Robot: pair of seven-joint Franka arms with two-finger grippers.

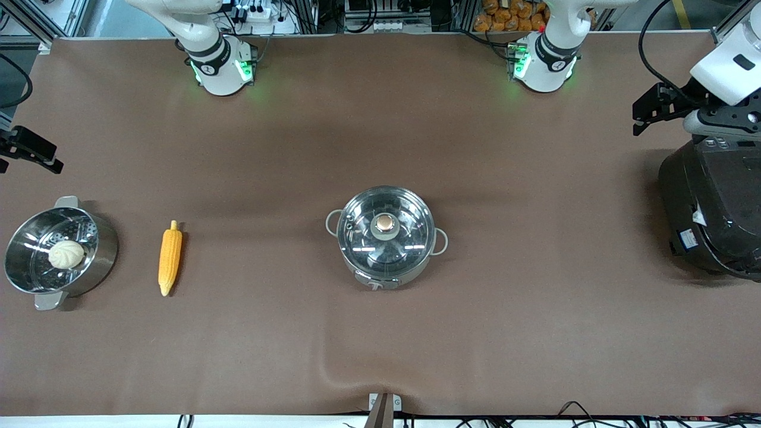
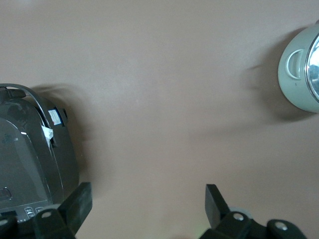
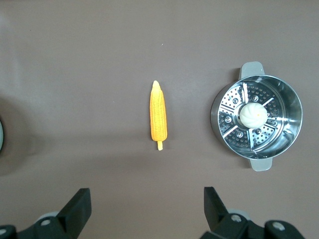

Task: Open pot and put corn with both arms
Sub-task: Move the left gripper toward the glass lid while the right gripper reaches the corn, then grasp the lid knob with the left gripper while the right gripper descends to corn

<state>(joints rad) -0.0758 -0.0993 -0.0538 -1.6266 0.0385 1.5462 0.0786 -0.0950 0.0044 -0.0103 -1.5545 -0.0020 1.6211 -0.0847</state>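
The shiny steel pot [image 1: 385, 261] stands mid-table with its knobbed glass lid [image 1: 385, 224] on; its edge shows in the left wrist view [image 2: 299, 69]. The yellow-orange corn [image 1: 169, 258] lies on the table toward the right arm's end, between the pot and a steamer pot; it also shows in the right wrist view [image 3: 158, 117]. My left gripper [image 1: 641, 116] hangs open and empty over the table beside the rice cooker, fingers wide apart [image 2: 148, 201]. My right gripper [image 1: 35, 156] hangs open and empty over the right arm's end of the table, its fingers wide apart [image 3: 147, 204].
A steel steamer pot [image 1: 106, 249] holding a pale bun [image 1: 66, 254] stands at the right arm's end, beside the corn; it shows in the right wrist view [image 3: 251, 69]. A large black rice cooker [image 1: 713, 208] stands at the left arm's end [image 2: 30, 159].
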